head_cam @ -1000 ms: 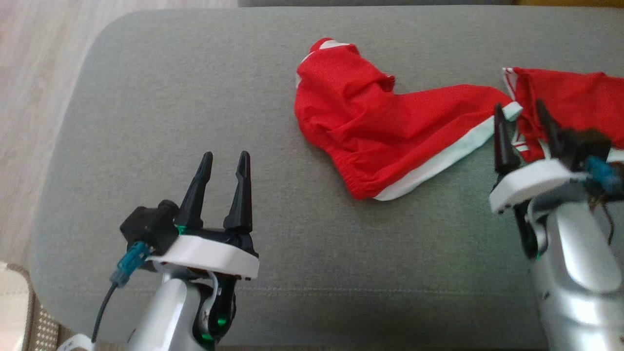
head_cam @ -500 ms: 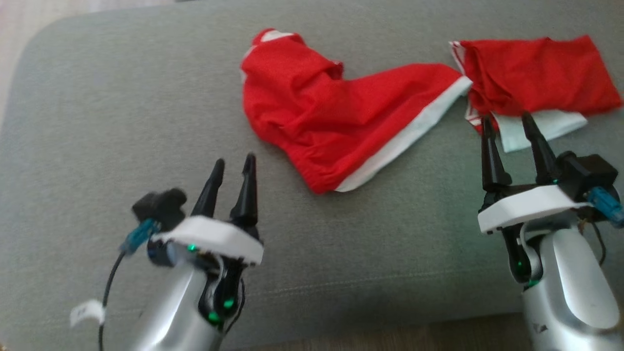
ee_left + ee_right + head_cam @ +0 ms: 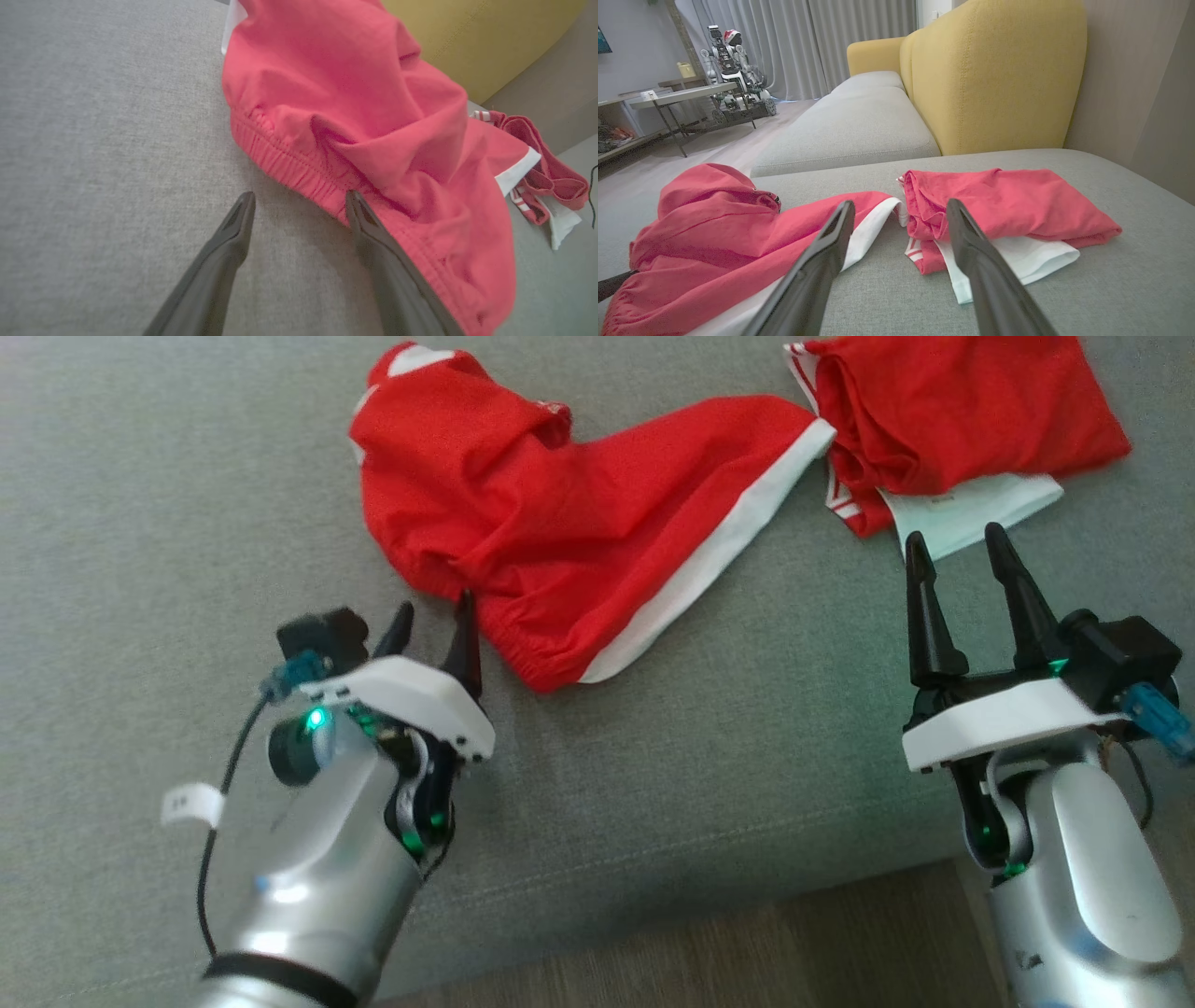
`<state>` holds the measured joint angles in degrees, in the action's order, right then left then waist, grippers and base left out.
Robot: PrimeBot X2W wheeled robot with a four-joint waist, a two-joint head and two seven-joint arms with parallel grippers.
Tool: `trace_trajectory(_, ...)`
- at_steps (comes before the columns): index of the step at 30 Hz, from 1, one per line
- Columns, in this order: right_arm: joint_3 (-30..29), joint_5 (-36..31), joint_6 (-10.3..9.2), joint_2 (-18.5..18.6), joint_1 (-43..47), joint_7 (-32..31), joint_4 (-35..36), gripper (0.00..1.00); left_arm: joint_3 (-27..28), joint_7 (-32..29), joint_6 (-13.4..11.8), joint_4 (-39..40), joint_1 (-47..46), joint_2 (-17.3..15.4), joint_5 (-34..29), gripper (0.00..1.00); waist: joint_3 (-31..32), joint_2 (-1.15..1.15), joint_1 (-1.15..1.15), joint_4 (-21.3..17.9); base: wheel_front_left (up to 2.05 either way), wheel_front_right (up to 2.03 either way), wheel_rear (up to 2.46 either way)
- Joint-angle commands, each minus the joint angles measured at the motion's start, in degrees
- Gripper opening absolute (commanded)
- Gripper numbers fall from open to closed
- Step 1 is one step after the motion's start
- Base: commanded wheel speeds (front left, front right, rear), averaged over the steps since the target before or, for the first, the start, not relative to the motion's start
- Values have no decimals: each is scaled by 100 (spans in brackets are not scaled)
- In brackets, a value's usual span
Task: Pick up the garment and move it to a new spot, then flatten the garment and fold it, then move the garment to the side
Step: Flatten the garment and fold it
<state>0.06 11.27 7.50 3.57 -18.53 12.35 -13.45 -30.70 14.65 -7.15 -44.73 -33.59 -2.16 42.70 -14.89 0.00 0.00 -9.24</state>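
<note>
- Presently, crumpled red fabric garment with white trim [image 3: 560,523] lies on grey fabric sofa cushion [image 3: 140,523], toward 12 o'clock in head view.
- Left hand [image 3: 434,616], 8 o'clock: fingers spread, empty, one tip at the gathered waistband [image 3: 299,170].
- Right hand [image 3: 954,537], 4 o'clock: released, empty, just short of folded red-and-white garment [image 3: 952,411] at 1 o'clock.

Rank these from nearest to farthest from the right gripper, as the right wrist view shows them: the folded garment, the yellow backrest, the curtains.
1. The folded garment: just ahead of the right gripper, slightly to the right.
2. The yellow backrest: behind the garment, upper right.
3. The curtains: far across the room, upper left.
</note>
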Motion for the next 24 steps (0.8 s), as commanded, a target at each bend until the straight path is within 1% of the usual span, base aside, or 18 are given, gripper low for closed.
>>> trace_trajectory(1, 121, 31, -1, -60, -216, 15, 204, 100, 136, 35, -23, 65, -318, -72, 23, 100, -75, 0, 0, -70, 0, 0, 0)
trace_trajectory(7, 126, 42, -1, -65, -252, 64, 186, 100, 201, 35, 75, -162, -616, -72, 104, 100, -181, 0, 0, -160, 0, 0, 0)
trace_trajectory(9, 140, 53, -1, -66, -265, 80, 181, 100, 175, 35, 175, -266, -656, -72, 166, 100, -208, 0, 0, -182, 0, 0, 0)
trace_trajectory(10, 148, 66, -1, -67, -271, 87, 178, 100, 156, 35, 228, -330, -684, -72, 192, 32, -220, 0, 0, -189, 0, 0, 0)
trace_trajectory(11, 156, 75, -1, -67, -277, 95, 175, 100, 140, 35, 273, -384, -721, -72, 177, 0, -233, 0, 0, -194, 0, 0, 0)
trace_trajectory(13, 157, 77, -1, -67, -290, 109, 172, 100, 186, 35, 310, -435, -806, -72, 57, 0, -256, 0, 0, -191, 0, 0, 0)
trace_trajectory(16, 113, 73, -1, -68, -300, 128, 165, 100, 416, 35, 292, -372, -898, -85, -248, 0, -273, 0, 0, -153, 0, 0, 0)
trace_trajectory(20, 71, 64, -1, -68, -290, 150, 123, 100, 842, 35, 247, -97, -933, -207, -721, 0, -255, 0, 0, -78, 0, 0, 0)
trace_trajectory(24, 82, 75, -1, -68, -287, 167, 64, 100, 1087, 35, 300, 95, -954, -360, -1195, 0, -213, 0, 0, -7, 0, 0, 0)
